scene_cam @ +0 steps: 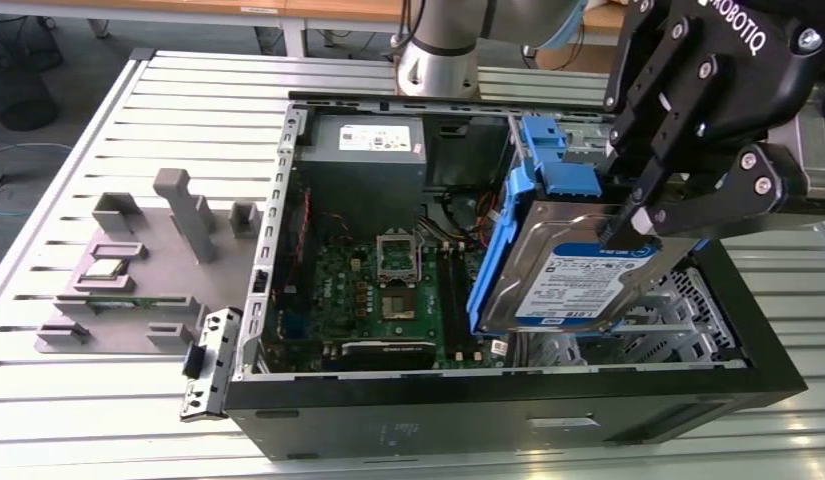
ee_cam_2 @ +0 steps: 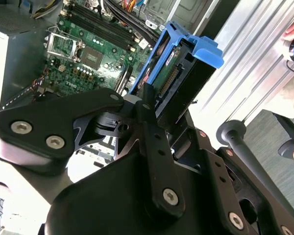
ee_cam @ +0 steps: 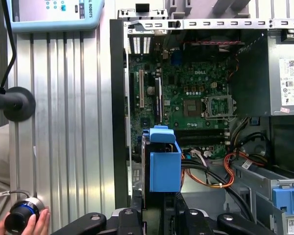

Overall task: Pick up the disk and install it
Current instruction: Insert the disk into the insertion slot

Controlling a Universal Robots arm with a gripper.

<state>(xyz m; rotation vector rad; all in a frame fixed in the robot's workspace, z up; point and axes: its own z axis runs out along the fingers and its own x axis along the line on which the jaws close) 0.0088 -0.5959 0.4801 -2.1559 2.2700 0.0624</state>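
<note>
The disk [scene_cam: 572,275], a silver hard drive with a blue-and-white label in a blue plastic carrier, hangs tilted on edge above the open computer case [scene_cam: 519,400]. My gripper [scene_cam: 626,222] is shut on its upper end, over the case's right side in the exterior view. Below the disk lies the grey perforated drive cage [scene_cam: 659,320]. In the second wrist view the disk [ee_cam_2: 179,73] sticks out from between my black fingers [ee_cam_2: 148,105]. The first wrist view shows the disk [ee_cam: 164,166] edge-on over the motherboard [ee_cam: 196,98].
Another blue bracket [scene_cam: 543,140] is fixed to the cage at the back. A power supply [scene_cam: 365,140] sits in the case's rear corner. A grey fixture block [scene_cam: 132,270] stands on the slatted table at the exterior view's left. A person's hand [ee_cam: 20,221] holds a round knob.
</note>
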